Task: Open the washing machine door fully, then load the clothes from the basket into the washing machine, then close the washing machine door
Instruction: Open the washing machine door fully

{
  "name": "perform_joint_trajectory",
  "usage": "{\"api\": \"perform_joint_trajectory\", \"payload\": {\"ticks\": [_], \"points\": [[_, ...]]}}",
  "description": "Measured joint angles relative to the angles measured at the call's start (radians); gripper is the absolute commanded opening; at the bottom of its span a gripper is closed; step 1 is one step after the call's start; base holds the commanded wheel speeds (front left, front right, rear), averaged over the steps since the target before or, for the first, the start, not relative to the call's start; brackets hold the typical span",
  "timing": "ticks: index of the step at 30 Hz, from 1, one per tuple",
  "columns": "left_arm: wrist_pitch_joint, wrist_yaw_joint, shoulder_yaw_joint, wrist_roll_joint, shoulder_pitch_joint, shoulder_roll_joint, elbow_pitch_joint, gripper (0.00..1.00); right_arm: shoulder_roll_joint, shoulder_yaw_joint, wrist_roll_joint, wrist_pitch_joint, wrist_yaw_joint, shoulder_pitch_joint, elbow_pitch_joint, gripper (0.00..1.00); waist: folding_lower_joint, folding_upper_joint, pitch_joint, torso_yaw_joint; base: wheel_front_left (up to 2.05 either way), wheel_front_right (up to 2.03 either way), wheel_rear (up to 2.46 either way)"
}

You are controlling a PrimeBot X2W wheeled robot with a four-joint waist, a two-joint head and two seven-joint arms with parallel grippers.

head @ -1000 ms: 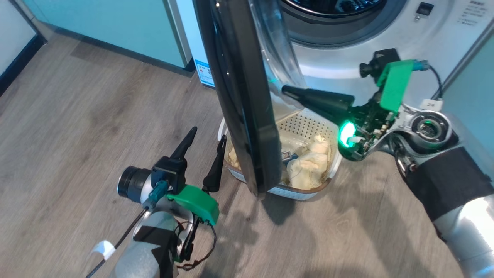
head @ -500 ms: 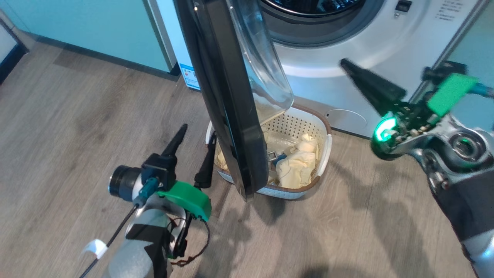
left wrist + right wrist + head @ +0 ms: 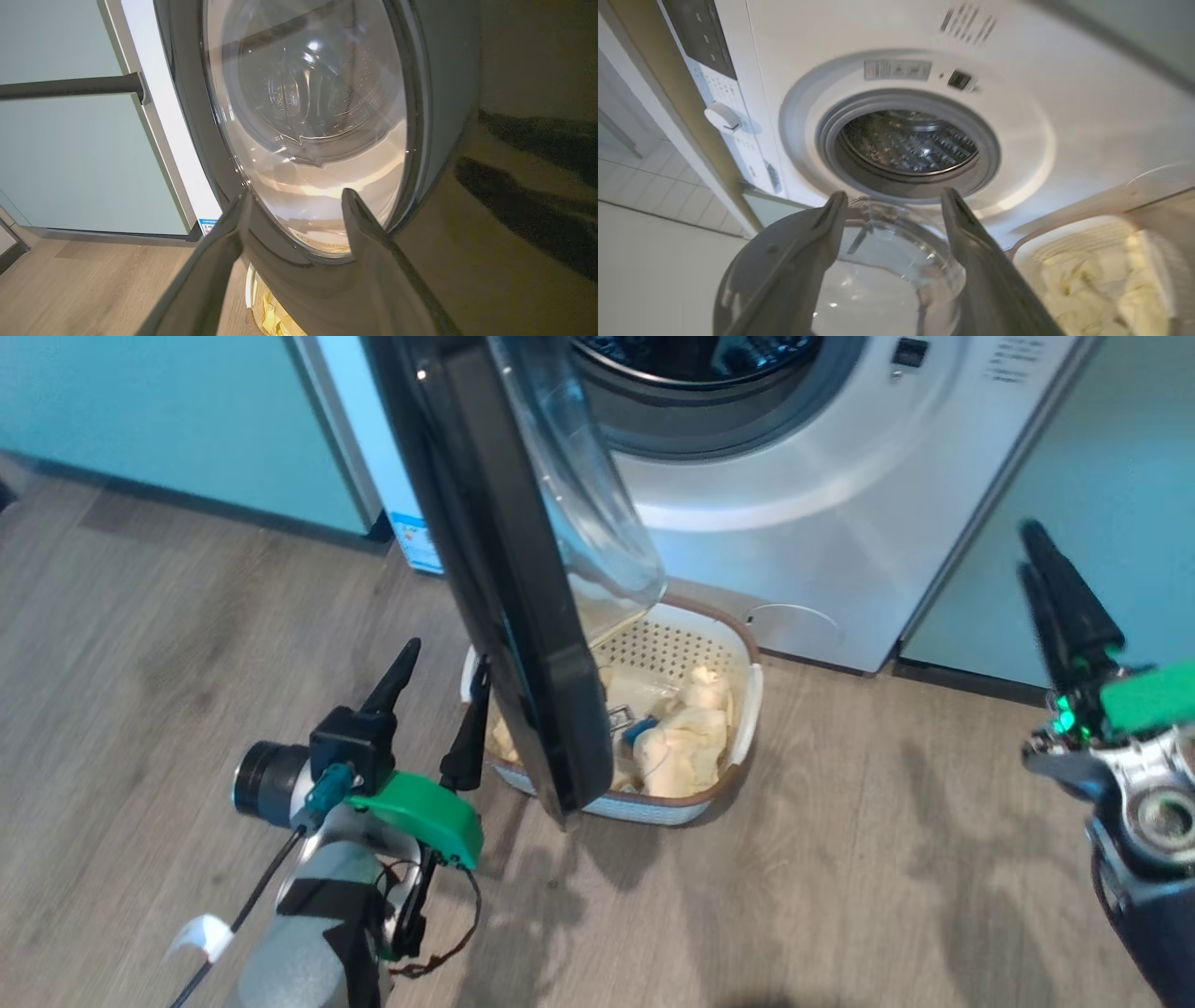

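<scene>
Washing machine door (image 3: 504,616) stands swung out from the washing machine (image 3: 822,504). In the head view you see it almost edge-on, with the glossy black rim toward your left and the domed glass toward the steel drum (image 3: 691,350), whose mouth is uncovered. The lower edge of the door hangs over the basket (image 3: 752,700), which sits on the wood floor (image 3: 840,896) just in front of the machine. The clothes (image 3: 681,747) lie inside the basket as a pale yellow heap with a small blue tag.

Your left gripper (image 3: 447,655) is low, at the left side of the door. Its fingers are spread apart and it holds nothing. One finger is just beside the left rim of the basket and the black rim of the door; I cannot tell if it touches either. In the left wrist view this gripper (image 3: 295,193) points at the outer face of the door, with the glass between its tips.

Your right gripper (image 3: 1029,551) is at the far right, well apart from door and basket, in front of a pale green cabinet (image 3: 1120,448), with its fingers pointing up. The right wrist view, which is blurred, shows its fingers (image 3: 831,210) apart and empty, facing the drum.
</scene>
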Motion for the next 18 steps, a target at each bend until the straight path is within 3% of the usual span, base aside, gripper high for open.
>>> {"api": "perform_joint_trajectory", "payload": {"ticks": [6,11,14,18], "points": [[0.000,-0.008,0.027,0.000,0.025,0.011,0.008,1.00,-0.050,0.001,-0.239,-0.192,0.000,0.074,0.056,1.00,0.0000,0.0000,-0.020,-0.036,0.00,0.00,0.00],[0.000,-0.008,0.032,0.000,0.040,0.019,0.017,1.00,-0.062,-0.048,-0.512,-0.243,0.000,0.112,0.138,1.00,0.0000,0.0000,-0.043,-0.065,0.00,0.00,0.00],[0.000,-0.008,0.043,0.000,0.044,0.024,0.024,1.00,-0.036,-0.176,-0.739,-0.245,0.000,0.154,0.143,1.00,0.0000,0.0000,-0.060,-0.079,0.00,0.00,0.00],[0.000,-0.009,0.053,-0.001,0.068,0.025,0.033,1.00,0.064,-0.332,-0.991,-0.245,0.000,0.272,0.076,1.00,-0.0001,0.0000,-0.083,-0.092,0.00,0.00,0.00]]}}
